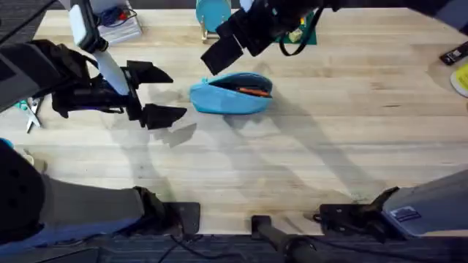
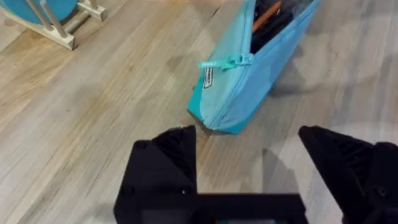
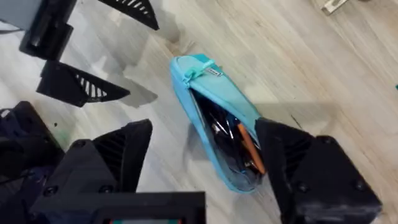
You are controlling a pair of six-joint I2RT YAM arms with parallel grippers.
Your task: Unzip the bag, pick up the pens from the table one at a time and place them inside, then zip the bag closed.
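Note:
The light blue bag (image 1: 230, 95) lies on the table (image 1: 329, 146) with its zipper open. An orange pen (image 1: 253, 91) shows in the opening, and a dark pen (image 3: 221, 127) lies beside the orange pen (image 3: 249, 149) inside. The zipper pull (image 2: 227, 62) sits at the bag's (image 2: 249, 87) left end. My left gripper (image 1: 157, 95) is open just left of the bag, its fingers (image 2: 168, 162) low over the wood. My right gripper (image 1: 230, 44) hangs open above the bag (image 3: 211, 93), holding nothing.
A light-blue disc on a wooden stand (image 1: 212, 14) stands behind the bag. Scissors (image 1: 31, 113) lie at the far left, and a box of supplies (image 1: 117, 25) sits at the back left. A yellow item (image 1: 461, 77) and a black one (image 1: 453, 52) are at the right edge.

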